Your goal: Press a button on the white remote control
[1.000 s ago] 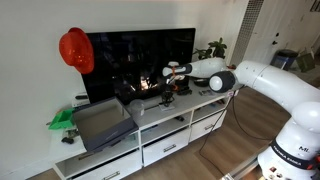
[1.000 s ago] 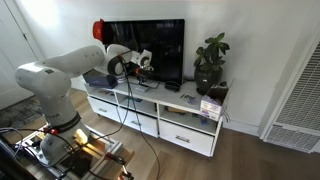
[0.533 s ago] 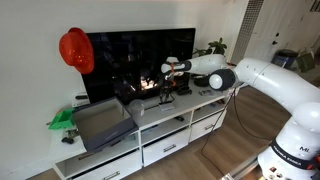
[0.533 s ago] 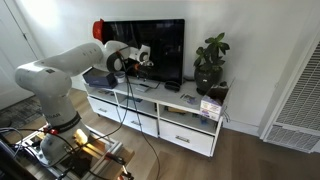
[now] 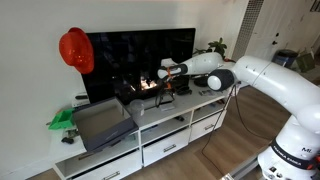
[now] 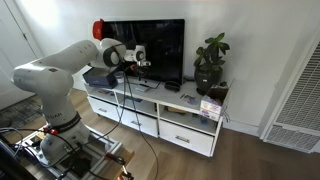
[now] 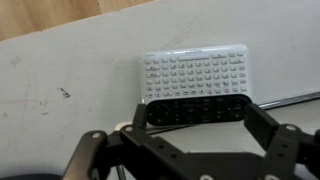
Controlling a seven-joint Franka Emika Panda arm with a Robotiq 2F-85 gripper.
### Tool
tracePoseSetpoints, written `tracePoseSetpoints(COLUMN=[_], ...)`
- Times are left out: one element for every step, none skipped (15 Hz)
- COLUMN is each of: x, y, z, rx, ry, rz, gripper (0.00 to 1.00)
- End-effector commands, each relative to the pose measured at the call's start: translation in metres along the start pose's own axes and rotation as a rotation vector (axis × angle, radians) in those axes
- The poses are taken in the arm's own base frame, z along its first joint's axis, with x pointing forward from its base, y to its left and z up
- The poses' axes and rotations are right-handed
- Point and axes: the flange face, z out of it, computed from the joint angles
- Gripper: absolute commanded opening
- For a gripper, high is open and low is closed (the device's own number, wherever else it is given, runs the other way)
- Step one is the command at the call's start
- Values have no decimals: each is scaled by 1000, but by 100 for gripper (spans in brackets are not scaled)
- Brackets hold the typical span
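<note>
— What do you get from the wrist view?

— The white remote control (image 7: 195, 72) lies flat on a pale tabletop (image 7: 60, 60), long side across the picture. It is a slim, pale oblong with rounded corners, its face packed with rows of small raised keys, like a little keyboard. The band along its near edge looks dark; that is a black section with dark buttons, not shadow.

— And your claw?

— My gripper (image 7: 195, 122) hangs right above that near edge, released, its dark fingers (image 7: 95, 150) spread wide, about as far apart as the remote is long. Nothing touches the keys.

— In the exterior views?

— In an exterior view my gripper (image 5: 165, 88) is low over the top of the white cabinet (image 5: 150, 125), in front of the black TV (image 5: 140, 55), with a red helmet (image 5: 75, 50) at the screen's corner. The remote below it is too small to make out there.

— The remaining camera?

— In an exterior view my gripper (image 6: 140, 62) is against the TV (image 6: 160, 45), above the cabinet (image 6: 190, 115), and a potted plant (image 6: 210, 62) stands well apart at the far end. The remote is a small pale slab in that view.
</note>
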Motion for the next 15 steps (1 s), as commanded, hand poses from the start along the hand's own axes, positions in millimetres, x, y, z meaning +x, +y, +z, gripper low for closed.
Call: tracePoseSetpoints(x=[-20, -25, -30, -34, -39, -43, -47, -51, -55, -60, -64, -69, -76, -82, -89], y=[-9, -12, -13, -15, -15, -16, -15, -15, -13, -11, -8, -5, -5, -2, 2], z=[11, 14, 16, 17, 15, 13, 9, 3, -4, -11, -20, -30, -39, -49, -59], rx=[-135, -159, -177, -197, -216, -228, -239, -245, -251, -260, -264, -263, -261, -256, -249], ry=[22, 29, 48, 62, 71, 82, 87, 96, 100, 96, 88, 77, 49, 36, 24], rz=[126, 152, 176, 191, 192, 194, 187, 180, 167, 152, 131, 106, 59, 13, -35], gripper=[100, 100, 100, 100, 100, 100, 100, 100, 100, 100, 100, 100, 100, 100, 100])
